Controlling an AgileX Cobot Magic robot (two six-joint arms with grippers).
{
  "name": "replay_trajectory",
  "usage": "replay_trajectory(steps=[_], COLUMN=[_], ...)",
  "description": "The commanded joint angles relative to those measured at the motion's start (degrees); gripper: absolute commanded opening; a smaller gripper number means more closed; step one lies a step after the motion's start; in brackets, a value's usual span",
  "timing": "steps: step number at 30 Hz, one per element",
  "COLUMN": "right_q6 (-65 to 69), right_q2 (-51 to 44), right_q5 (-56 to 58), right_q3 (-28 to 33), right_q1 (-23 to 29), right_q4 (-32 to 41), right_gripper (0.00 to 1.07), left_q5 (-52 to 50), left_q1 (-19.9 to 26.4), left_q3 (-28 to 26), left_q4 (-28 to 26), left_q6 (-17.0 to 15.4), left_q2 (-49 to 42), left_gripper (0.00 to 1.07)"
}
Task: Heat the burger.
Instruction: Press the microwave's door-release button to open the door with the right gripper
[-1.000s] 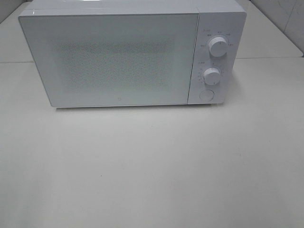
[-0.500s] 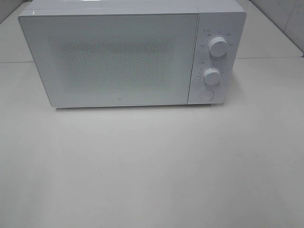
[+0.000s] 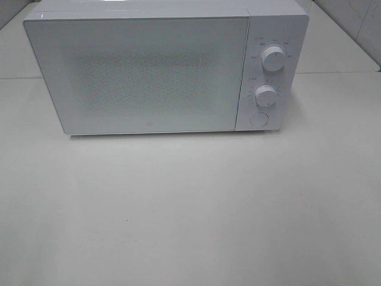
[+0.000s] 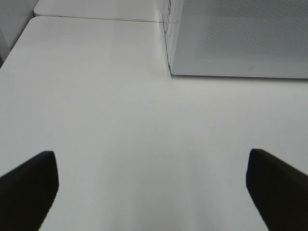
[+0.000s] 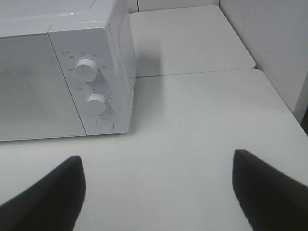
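Counter (image 3: 190, 208): pale; the high view shows only the microwave on it, and no plate or food.
Microwave (image 3: 149, 71): white, fills the upper half of the high view.
Door (image 3: 143, 74): shut, with a frosted, speckled window I cannot see through.
Burger: in no view; it may be behind the door, but I cannot tell.
Done: at best loading and closing, and that is unconfirmed.
Left: probably setting the two dials (image 3: 273, 58) at upper right, unless the burger has yet to be fetched.
High view: shows the full front, with the round button (image 3: 258, 119) below the dials, but neither arm.
Left wrist view: left gripper (image 4: 153, 187) spread wide and empty over bare counter, facing the door's hinge-side corner.
Right wrist view: right gripper (image 5: 156, 190) also spread and empty, facing the dial panel and the counter beyond it.
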Motion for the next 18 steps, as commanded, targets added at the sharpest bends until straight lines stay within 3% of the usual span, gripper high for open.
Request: replay_trajectory(steps=[1,13,16,18], right_q6=[-0.63,-0.23,1.32,4.41], right_q2=[1.95,12.26,15.13,17.93], right_q5=[-5.56,-28.02,-33.69,-38.33], right_q3=[1.66,9.51,11.80,13.81], right_q1=[-0.34,-0.34,-0.34,-0.34], right_q4=[-0.46,-0.46,-0.23,-0.23], right_gripper=[0.76,0.73,0.67,0.57], left_q5=[-0.46,-0.46,-0.46,-0.46], left_q1=[0.11,0.11,0.11,0.11], left_q3=[0.06,0.06,0.06,0.06], left_q4=[-0.11,-0.11,-0.11,-0.11], left_q6=[0.00,0.00,0.00,0.00], left_q2=[-0.69,-0.69,-0.69,-0.69], left_gripper=[0.98,0.98,0.98,0.98])
